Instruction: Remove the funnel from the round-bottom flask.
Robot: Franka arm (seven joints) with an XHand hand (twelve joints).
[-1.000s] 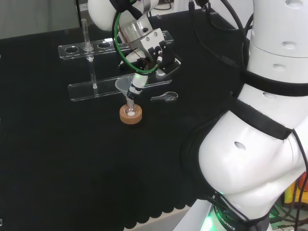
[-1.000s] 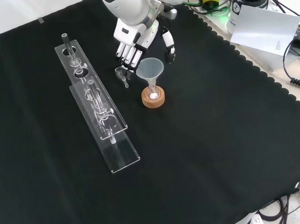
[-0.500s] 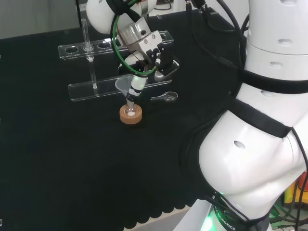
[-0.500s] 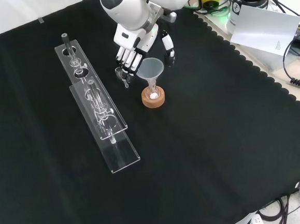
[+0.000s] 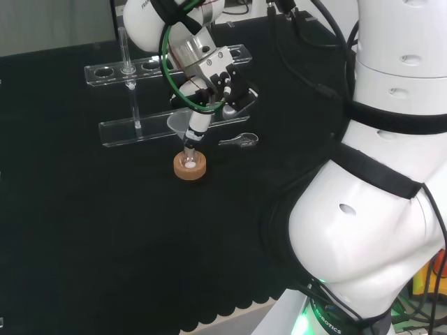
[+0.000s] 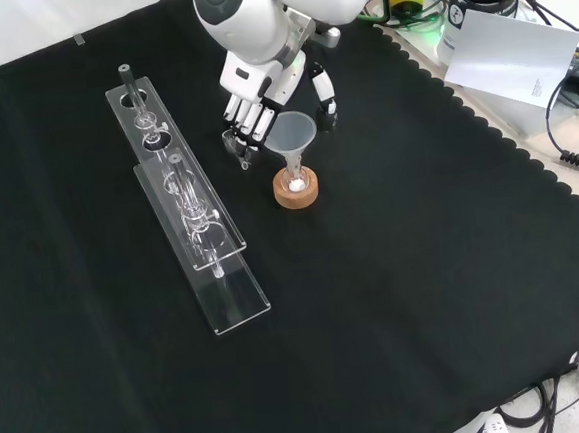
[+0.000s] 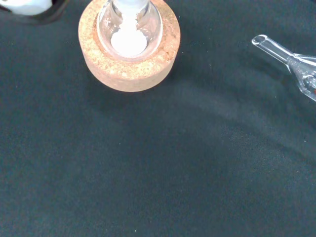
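one black cloth [image 6: 424, 266] covers your bench; the hand [image 6: 259, 83] hangs with fingers apart around the funnel [image 6: 291, 133], not clamped.

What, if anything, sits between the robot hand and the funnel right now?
Nothing visible does. In the front view the robot hand straddles the funnel, fingers on its left, thumb on its right; the small glass piece lies left of the funnel.

Rough cork stand [image 7: 129, 66] (clear glass flask [image 7: 129, 27]), matt black cloth [image 7: 163, 168]
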